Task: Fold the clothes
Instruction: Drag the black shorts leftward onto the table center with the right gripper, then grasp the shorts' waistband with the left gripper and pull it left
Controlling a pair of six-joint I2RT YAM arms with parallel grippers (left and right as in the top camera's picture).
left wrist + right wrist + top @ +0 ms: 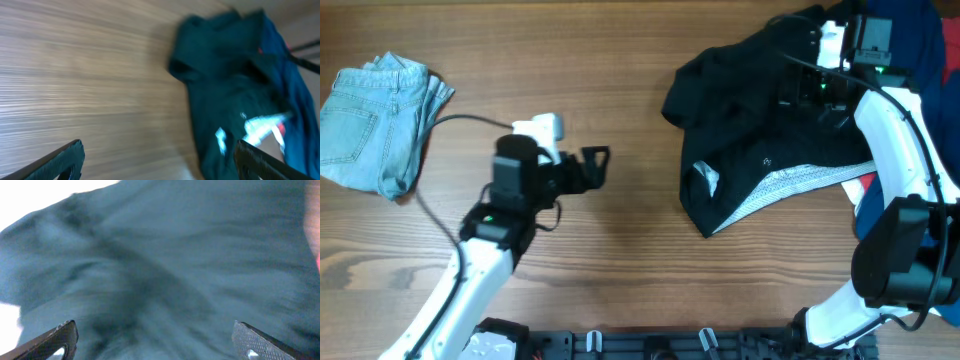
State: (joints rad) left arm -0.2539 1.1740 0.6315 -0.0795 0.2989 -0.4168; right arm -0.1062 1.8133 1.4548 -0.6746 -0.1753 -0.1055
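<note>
The clothes lie in two places. A large black garment is crumpled at the right of the table, its pale inner waistband showing. Folded light-blue denim rests at the far left. Navy fabric with a bit of red lies under the right arm. My left gripper hangs open over bare wood, well left of the black garment. Over the black heap my right gripper is open, and the dark cloth fills its view between the spread fingertips.
A wooden table carries everything. The right arm's white links cross the right edge above the navy fabric. The left arm reaches in from the bottom left, and a black cable trails toward the denim.
</note>
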